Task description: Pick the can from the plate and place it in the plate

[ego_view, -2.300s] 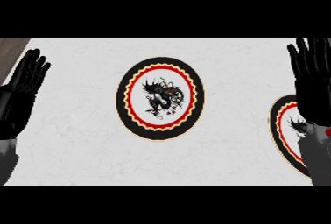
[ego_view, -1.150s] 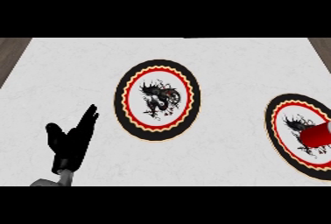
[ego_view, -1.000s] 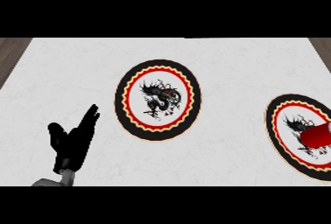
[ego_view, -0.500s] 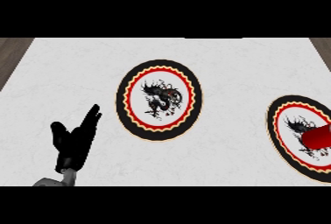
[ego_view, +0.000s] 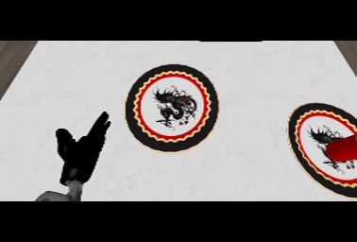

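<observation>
Since the view of half a second ago, the left robot hand [ego_view: 82, 150] and the red can [ego_view: 344, 148] have stayed in almost the same places; compared with the oldest picture, both raised black hands at the sides have gone and only this one hand shows.

Centre plate, with its black rim, red and cream zigzag ring and dark dragon figure, lies flat on the pale marbled worktop [ego_view: 244, 66]. Left of that plate and lower, apart from its rim, the left robot hand stands open, fingers straight and pointing up toward the plate, thumb spread to the side, holding nothing. Its grey forearm enters from the lower edge below it.

Right of the centre plate and well apart from it lies a second plate [ego_view: 304, 146] of the same pattern, cut off by the right edge. The can rests on this second plate, on the part nearest the edge, itself partly cut off.

No right robot hand shows anywhere.
</observation>
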### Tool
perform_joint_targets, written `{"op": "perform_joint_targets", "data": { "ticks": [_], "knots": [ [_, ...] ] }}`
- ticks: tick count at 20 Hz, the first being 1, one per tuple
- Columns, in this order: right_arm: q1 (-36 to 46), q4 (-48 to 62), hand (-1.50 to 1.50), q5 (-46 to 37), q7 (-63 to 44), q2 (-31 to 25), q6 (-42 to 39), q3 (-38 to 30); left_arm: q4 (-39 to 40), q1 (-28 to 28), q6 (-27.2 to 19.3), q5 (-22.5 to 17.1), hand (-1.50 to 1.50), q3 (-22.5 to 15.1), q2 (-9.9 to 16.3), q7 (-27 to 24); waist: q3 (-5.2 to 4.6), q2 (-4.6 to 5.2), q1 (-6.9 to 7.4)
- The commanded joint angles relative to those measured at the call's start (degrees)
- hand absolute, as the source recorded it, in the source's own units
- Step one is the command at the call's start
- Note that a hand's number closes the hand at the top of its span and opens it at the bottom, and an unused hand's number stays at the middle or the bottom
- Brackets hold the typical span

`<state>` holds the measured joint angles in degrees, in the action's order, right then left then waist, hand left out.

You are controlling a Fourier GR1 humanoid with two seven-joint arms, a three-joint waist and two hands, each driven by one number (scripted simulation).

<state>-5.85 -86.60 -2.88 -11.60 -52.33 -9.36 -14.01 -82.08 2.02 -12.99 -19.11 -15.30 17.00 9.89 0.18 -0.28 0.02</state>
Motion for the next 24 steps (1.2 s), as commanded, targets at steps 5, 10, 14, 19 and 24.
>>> {"op": "perform_joint_targets", "data": {
  "ticks": [5, 10, 14, 19, 24],
  "knots": [
    [2.7, 1.6, -1.50, -5.0, -2.2, 6.7, -2.9, 3.7, 5.7, 0.3, 5.7, 0.0, 0.00, 3.0, -0.9, -2.2, -0.19, 0.33, 0.00],
    [-0.1, -5.1, -1.50, -6.9, -5.1, 10.4, -2.7, 2.6, 4.0, -3.0, 3.1, 3.8, 0.00, 1.7, -4.1, -3.5, -0.20, 0.22, -0.31],
    [5.0, -1.1, -1.50, -12.7, -7.9, 10.1, -2.6, 3.8, -5.4, -5.4, 3.3, 4.0, 0.00, 2.0, -1.3, 3.1, -0.16, 0.24, 0.38],
    [3.6, -3.5, -1.50, -16.9, -10.3, 11.9, -3.1, 3.9, 1.2, -0.2, 2.4, 5.8, 0.00, 2.8, -5.7, 2.3, -0.18, 0.26, -0.12],
    [5.7, 4.9, -1.50, -21.7, -5.2, 15.6, -0.9, 5.7, -1.4, -4.0, 1.5, 8.3, 0.00, 1.0, -7.6, 1.9, -0.16, 0.28, 0.18]
  ]
}}
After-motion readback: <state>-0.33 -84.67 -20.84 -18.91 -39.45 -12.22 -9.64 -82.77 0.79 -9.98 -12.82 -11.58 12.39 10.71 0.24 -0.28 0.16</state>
